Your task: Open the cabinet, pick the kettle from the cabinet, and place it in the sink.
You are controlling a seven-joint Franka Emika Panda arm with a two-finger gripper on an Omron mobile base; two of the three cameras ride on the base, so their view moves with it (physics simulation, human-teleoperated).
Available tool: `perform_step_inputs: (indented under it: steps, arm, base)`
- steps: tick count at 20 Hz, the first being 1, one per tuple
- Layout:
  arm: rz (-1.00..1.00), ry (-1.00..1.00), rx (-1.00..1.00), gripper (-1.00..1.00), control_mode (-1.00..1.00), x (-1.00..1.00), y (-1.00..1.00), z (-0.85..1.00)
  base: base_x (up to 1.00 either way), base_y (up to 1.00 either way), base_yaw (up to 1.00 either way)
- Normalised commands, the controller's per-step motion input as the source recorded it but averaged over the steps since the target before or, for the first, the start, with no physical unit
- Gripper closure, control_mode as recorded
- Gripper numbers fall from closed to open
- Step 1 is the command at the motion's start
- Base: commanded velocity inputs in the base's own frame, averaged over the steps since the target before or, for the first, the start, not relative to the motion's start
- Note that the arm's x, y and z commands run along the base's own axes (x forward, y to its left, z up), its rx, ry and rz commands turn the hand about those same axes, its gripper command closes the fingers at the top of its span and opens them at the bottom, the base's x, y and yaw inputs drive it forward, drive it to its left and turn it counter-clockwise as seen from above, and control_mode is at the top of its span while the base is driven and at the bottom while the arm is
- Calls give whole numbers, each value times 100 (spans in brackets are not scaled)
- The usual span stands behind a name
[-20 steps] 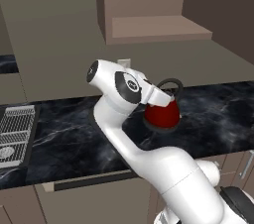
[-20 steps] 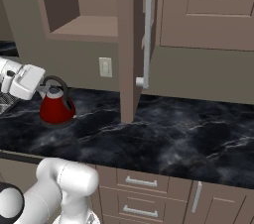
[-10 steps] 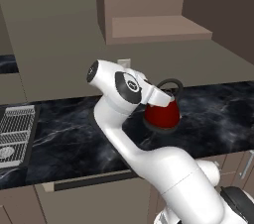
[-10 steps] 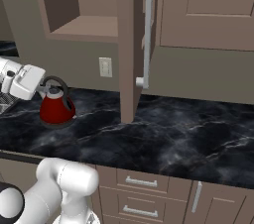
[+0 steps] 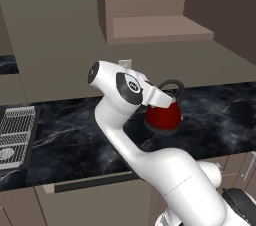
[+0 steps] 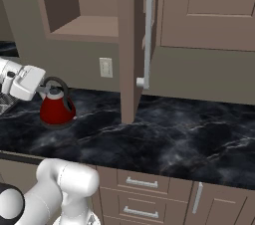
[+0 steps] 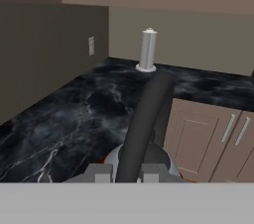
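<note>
Kettle (image 5: 163,115): red, held by its black loop handle in our gripper (image 6: 44,88), jaws clamped on it, hanging just over the counter (image 6: 174,139). Nothing has shifted in the last second; carry is paused. Cabinet (image 6: 130,45): open, above and behind the hand. Sink: we judge it still ahead.

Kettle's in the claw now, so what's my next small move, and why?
Probably carry it left along the counter. The claw is shut on the red kettle's black handle, the cabinet door stands open, and the silver wire rack marks the left end, presumably the sink side.
</note>
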Motion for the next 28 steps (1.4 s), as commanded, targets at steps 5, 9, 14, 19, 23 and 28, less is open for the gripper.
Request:
perform_step_inputs:
  steps: [5,9,14,19,23,28]
  arm:
    - [0,0,0,100,-100,0,0,0]
    - [0,0,0,100,-100,0,0,0]
    - [0,0,0,100,-100,-3,0,0]
    - [0,0,0,100,-100,-26,6,0]
    - [0,-7,-1,100,-100,-36,14,0]
    - [0,-1,-5,100,-100,-21,20,0]
  base:
    - [0,0,0]
    - [0,0,0]
    - [0,0,0]
    - [0,0,0]
    - [0,0,0]
    - [0,0,0]
